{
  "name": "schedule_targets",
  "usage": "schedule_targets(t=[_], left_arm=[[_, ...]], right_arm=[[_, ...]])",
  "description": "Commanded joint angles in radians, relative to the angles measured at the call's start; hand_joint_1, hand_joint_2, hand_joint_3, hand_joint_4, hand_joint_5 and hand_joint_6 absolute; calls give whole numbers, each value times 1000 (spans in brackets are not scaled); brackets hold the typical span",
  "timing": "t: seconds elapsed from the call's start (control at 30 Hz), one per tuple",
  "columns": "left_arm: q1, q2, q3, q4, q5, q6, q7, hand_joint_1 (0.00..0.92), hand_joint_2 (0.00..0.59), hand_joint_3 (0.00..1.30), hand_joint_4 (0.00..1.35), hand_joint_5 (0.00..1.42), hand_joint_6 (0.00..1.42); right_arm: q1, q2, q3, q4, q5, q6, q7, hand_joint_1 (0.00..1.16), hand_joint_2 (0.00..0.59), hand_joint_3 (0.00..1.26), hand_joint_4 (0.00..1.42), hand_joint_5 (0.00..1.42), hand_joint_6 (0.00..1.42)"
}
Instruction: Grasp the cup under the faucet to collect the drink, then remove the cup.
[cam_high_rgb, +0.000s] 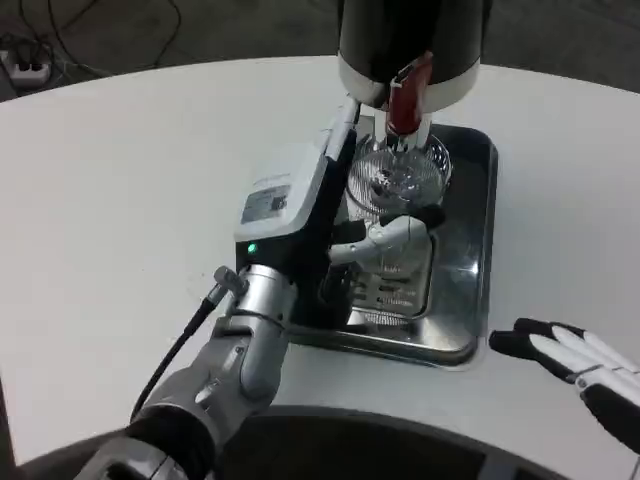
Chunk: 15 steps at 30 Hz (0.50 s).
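A clear ribbed cup (397, 180) stands on the steel tray (470, 300), right below the red-handled faucet (404, 96) of the black drink dispenser (412, 40). My left hand (330, 215) is opening at the cup's left side, letting go of it, and its white and black thumb reaches across the cup's near wall. Whether there is drink inside the cup I cannot tell. My right hand (575, 365) hangs above the table at the lower right, fingers spread, well apart from the tray.
The tray holds a slotted drip grate (395, 295) in front of the cup. The round white table (120, 200) stretches wide to the left. A power strip (25, 65) and cables lie on the floor at the far left.
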Motion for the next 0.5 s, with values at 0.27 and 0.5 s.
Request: schedule_targets(t=[0.27, 0.5], left_arm=[[47, 21, 29, -24, -26, -42, 11, 139, 60, 0, 22, 460, 439], [76, 34, 46, -45, -39, -50, 2, 110, 35, 0, 54, 464, 416]], right_arm=[[17, 12, -4, -14, 7, -19, -12, 505, 488, 114, 51, 0, 0], [13, 14, 7, -14, 1, -19, -10, 500, 493, 115, 52, 0, 0]])
